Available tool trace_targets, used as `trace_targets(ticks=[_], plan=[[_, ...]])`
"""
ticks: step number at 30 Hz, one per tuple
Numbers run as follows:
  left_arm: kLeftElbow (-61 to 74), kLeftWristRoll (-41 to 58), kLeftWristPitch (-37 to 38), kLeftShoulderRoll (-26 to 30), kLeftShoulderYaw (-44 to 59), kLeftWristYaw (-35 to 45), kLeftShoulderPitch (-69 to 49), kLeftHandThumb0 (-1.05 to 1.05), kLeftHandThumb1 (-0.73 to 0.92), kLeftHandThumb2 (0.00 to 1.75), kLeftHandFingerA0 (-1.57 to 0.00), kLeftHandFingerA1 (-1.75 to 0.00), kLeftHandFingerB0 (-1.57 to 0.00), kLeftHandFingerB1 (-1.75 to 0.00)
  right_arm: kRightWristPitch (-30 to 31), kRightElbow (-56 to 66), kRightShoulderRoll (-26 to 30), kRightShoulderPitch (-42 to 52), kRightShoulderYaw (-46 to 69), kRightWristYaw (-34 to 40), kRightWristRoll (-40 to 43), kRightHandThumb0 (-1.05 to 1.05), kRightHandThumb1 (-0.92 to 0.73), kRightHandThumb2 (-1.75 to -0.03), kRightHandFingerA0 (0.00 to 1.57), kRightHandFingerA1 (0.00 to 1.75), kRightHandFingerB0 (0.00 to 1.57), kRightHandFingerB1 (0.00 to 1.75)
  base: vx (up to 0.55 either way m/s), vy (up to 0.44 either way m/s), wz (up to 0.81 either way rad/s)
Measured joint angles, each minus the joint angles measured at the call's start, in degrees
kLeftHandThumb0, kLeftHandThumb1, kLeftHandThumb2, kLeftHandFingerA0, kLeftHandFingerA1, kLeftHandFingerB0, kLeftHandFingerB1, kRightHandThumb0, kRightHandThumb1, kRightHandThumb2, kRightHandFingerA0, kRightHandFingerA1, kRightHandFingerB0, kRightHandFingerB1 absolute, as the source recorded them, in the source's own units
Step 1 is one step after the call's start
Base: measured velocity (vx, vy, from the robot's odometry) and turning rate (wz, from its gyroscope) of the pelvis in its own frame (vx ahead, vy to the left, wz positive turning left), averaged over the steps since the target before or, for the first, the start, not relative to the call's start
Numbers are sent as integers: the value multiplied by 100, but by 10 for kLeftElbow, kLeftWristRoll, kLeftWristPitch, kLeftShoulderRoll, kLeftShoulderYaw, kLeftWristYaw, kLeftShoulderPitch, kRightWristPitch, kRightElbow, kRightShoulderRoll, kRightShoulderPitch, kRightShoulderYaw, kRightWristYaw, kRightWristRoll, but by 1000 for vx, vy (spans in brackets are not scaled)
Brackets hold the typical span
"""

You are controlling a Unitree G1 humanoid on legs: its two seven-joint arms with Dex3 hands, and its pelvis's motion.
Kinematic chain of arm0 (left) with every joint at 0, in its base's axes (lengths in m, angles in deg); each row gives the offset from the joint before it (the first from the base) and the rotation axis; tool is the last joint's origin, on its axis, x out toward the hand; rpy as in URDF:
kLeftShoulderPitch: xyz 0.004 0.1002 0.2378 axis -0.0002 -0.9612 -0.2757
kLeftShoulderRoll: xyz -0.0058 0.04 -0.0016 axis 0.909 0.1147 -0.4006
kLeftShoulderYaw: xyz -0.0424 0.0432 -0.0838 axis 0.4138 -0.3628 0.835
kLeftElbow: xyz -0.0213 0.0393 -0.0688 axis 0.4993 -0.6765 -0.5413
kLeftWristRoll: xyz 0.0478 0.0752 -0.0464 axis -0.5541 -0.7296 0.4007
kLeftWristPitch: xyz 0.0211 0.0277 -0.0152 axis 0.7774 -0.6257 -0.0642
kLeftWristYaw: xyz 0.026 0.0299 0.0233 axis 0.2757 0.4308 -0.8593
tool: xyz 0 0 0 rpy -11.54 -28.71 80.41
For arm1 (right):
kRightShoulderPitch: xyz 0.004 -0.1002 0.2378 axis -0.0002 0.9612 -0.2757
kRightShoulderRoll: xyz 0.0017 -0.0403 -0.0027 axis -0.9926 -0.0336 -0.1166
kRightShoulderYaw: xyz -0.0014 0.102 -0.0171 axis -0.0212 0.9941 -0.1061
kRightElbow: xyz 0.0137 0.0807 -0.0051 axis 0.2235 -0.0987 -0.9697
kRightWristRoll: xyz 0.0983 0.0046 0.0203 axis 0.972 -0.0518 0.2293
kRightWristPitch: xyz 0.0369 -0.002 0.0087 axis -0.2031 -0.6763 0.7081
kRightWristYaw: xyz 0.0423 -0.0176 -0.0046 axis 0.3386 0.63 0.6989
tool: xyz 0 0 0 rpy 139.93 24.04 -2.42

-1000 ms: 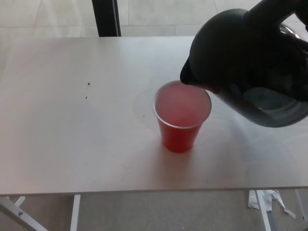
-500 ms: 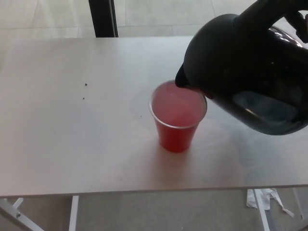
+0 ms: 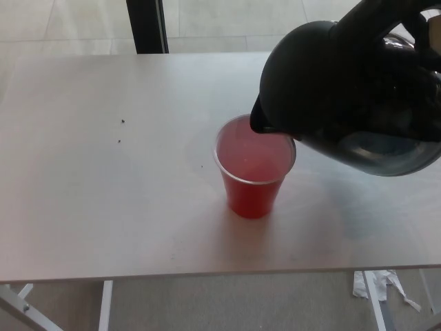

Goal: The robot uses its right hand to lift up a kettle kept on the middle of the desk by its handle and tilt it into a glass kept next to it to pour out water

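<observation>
Desk (image 3: 103, 207): pale, matte top filling most of the view.
Specks (image 3: 122, 122): two small dark marks on the desk's left half, close together.
Dark post (image 3: 146, 25): upright, behind the desk's far edge.
Floor (image 3: 220, 303): grey, below the near edge.
Paper scrap (image 3: 375, 284): crumpled white, lower right on the floor.
Desk frame (image 3: 105, 303): white legs, lower left.

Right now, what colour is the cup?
Red, translucent; the cup shows in the head view.

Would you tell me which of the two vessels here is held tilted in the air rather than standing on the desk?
The black kettle, tilted spout-down over the red cup; the cup stands upright on the desk.
</observation>
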Motion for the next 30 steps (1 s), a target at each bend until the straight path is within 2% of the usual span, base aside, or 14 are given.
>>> trace_targets(ticks=[4,5,6,7,8,9,10,11,14,18,19,23,28,30], plan=[[-1,0,0,0,0,0,3,-73,77,63,-63,-55,-38,-47,-20,-9,0,0,-5,2,-1,-20,-53,-116,88,175,73,162,0,0,0],[-1,0,0,0,0,0,4,-73,77,63,-61,-54,-37,-47,-26,-10,0,0,-6,2,-1,-19,-52,-117,91,170,83,144,0,0,0],[-1,0,0,0,0,0,4,-74,76,63,-61,-53,-37,-46,-29,-10,0,0,-8,3,-2,-20,-54,-118,119,131,99,111,0,0,0],[-4,0,0,1,0,0,6,-74,77,63,-61,-55,-37,-47,-35,-10,1,-3,-14,3,-5,-20,-48,-120,101,156,95,120,0,0,0],[-7,-1,0,2,0,0,7,-74,76,62,-63,-55,-37,-47,-38,-8,2,-7,-21,3,-8,-20,-51,-117,123,131,100,111,0,0,0],[-9,-1,0,3,-1,0,8,-74,76,63,-62,-57,-37,-49,-41,-3,2,-12,-27,3,-12,-17,-45,-121,98,168,88,143,0,0,0],[-8,-1,0,3,-1,0,8,-74,77,63,-62,-57,-37,-48,-43,4,2,-16,-33,3,-16,-27,-46,-116,123,141,101,129,0,0,0],[-7,-1,0,3,-1,0,8,-75,76,63,-62,-57,-37,-48,-44,8,2,-19,-37,3,-19,-20,-48,-118,92,175,75,166,0,0,0],[-4,-1,0,4,-1,0,8,-74,77,63,-63,-55,-37,-47,-57,19,2,-29,-58,3,-33,-25,-50,-116,94,175,79,157,0,0,0],[1,-1,0,5,-2,0,10,-75,77,63,-63,-56,-37,-47,-69,35,3,-42,-91,6,-63,-22,-48,-108,92,175,71,164,0,0,0],[2,-1,0,5,-3,0,11,-75,78,63,-63,-55,-37,-47,-70,41,4,-45,-98,6,-72,-22,-49,-105,92,175,74,152,0,0,0],[5,-1,-4,6,-6,0,17,-75,77,63,-61,-54,-35,-46,-75,62,5,-54,-124,5,-102,-22,-53,-91,90,175,68,162,0,0,0],[5,-1,-8,7,-6,0,25,-72,77,63,-62,-55,-36,-47,-96,71,7,-58,-143,5,-129,-20,-47,-100,91,175,70,163,0,0,0],[10,-1,-10,7,-6,0,24,-70,78,63,-61,-55,-35,-47,-108,68,7,-58,-144,8,-135,-21,-46,-100,93,175,66,173,0,0,0]])
